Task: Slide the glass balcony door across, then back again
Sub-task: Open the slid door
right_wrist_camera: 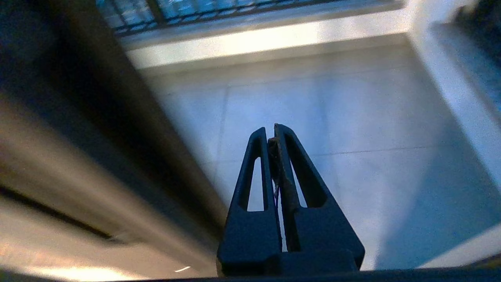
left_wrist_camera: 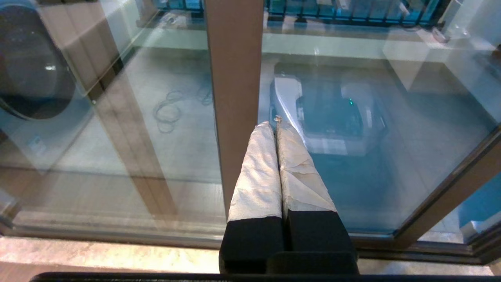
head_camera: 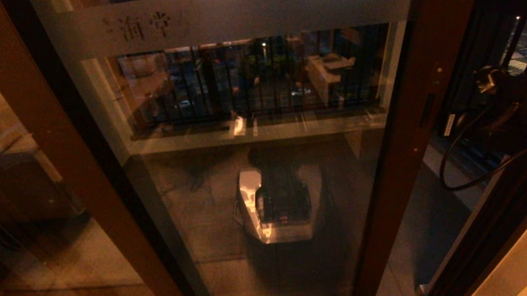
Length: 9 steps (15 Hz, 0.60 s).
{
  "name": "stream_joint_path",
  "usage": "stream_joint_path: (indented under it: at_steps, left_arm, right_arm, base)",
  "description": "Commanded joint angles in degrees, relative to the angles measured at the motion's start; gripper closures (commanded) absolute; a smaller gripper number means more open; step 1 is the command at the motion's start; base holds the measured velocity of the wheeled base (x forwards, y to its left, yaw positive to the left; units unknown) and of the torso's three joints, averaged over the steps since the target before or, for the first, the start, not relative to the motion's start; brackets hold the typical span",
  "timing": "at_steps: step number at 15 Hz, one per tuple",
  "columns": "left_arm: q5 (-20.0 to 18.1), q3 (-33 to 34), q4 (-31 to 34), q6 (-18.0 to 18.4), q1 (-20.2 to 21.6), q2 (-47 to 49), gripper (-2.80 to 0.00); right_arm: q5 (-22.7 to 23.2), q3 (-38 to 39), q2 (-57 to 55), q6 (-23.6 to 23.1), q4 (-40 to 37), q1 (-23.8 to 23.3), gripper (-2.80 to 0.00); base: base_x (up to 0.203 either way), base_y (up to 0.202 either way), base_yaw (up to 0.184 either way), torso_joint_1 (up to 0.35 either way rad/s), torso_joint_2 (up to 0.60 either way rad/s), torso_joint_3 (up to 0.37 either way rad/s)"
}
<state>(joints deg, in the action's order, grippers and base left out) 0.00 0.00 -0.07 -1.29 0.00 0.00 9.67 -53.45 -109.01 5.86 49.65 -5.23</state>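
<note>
Head view: railing [head_camera: 255, 77] beyond door [head_camera: 256, 168]

We count one glass balcony door [head_camera: 266, 167], carrying one frosted band [head_camera: 238, 14] at 12 o'clock with two characters [head_camera: 145, 26] on it. One small dark handle [head_camera: 427, 110] sits on its stile at 3 o'clock. We count one fixed glass panel [head_camera: 16, 196] at 9 o'clock. We count two grippers: one left gripper [left_wrist_camera: 275, 122], one right gripper [right_wrist_camera: 271, 131]. Through the glass we count one balcony railing [head_camera: 255, 79].
</note>
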Motion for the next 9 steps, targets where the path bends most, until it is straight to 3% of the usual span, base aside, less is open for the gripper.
stream_joint_path:
  at_steps: [1, 9]
  left_arm:
    - [0.0, 0.0, -0.01, -0.03, 0.0, -0.04, 0.0]
    - [0.0, 0.0, -0.01, -0.03, 0.0, -0.01, 0.0]
  right_arm:
    - [0.01, 1.16, -0.1, 0.03, 0.88, 1.72, 0.0]
    - [-0.76, 3.29, 0.92, -0.06, 2.82, 4.6, 0.0]
  base:
    - [0.0, 0.0, 0.0, 0.0, 0.0, 0.0]
    - [0.0, 0.0, 0.0, 0.0, 0.0, 0.0]
